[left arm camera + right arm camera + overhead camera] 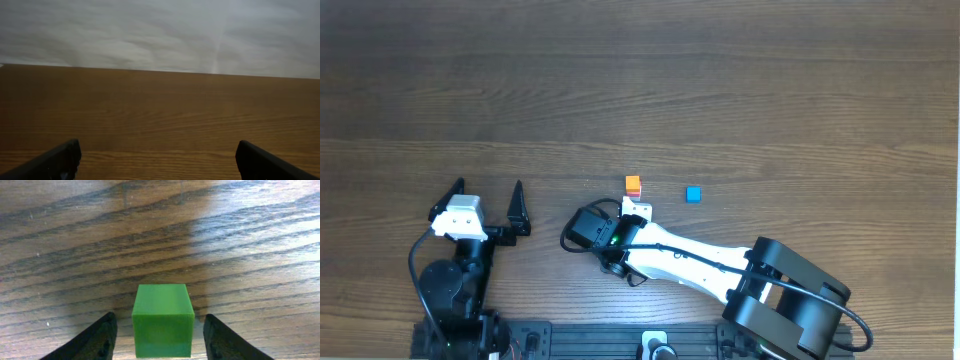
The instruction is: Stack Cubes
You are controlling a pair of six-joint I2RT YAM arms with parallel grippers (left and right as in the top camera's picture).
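A green cube [162,320] rests on the wooden table between the fingers of my right gripper [160,324], which is open, with a gap on each side of the cube. In the top view the right arm [680,258] reaches left across the middle, its wrist just in front of an orange cube [633,183] that shows a red strip at its near side. A blue cube [693,194] sits alone to the right of the orange one. My left gripper [488,187] stands open at the near left with nothing between its fingers [62,157].
The wooden table [640,90] stretches bare toward the far side and to both sides of the cubes. Both arm bases and a black rail [620,340] run along the near edge.
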